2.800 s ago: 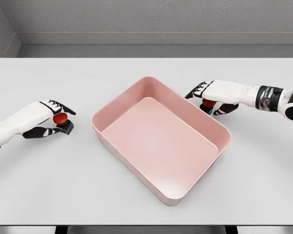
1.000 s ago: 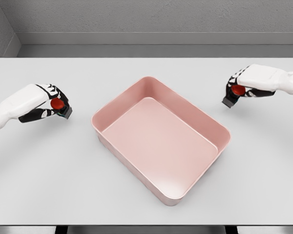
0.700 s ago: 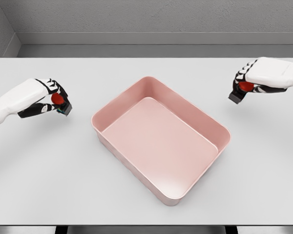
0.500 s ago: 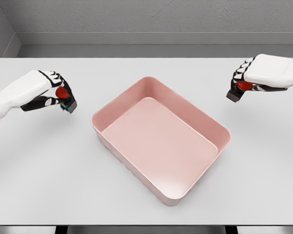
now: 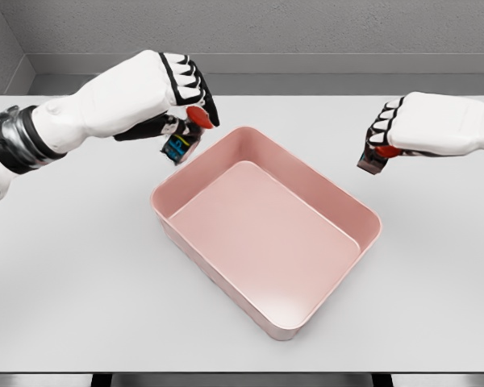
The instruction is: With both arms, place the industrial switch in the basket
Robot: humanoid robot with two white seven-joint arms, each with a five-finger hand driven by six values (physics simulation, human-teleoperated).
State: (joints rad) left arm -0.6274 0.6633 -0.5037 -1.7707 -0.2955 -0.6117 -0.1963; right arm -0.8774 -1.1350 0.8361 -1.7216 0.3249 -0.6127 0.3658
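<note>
1. My left hand (image 5: 157, 85) comes in from the left, raised above the table (image 5: 73, 266), with its fingers curled tight around one switch (image 5: 181, 142). The red button points to the right, and the dark body with a small blue panel hangs below my fingertips. This switch is in the air just beside the basket's far-left rim, not yet over the inside.

2. The switch reads to me as a small, rigid block: light enough for one hand and unlikely to bend or crush. Its casing looks smooth, so I judge that a pinch across the flat sides of the body is the safe hold. The rounded red cap would probably slip or press in if I took it there.

3. The pink basket (image 5: 168, 211) sits on the table in the middle, turned at an angle. It is shallow, open at the top, and nothing lies inside it.

4. My right hand (image 5: 419, 125) enters from the right, also off the table, fingers closed on a second switch (image 5: 376, 158). Its dark body sticks out below my knuckles, with a bit of the red button showing between the fingers. It hangs near the basket's right rim, still outside it.

5. Judging by their build, both pieces should survive a short drop, though a low release seems wiser.
</note>
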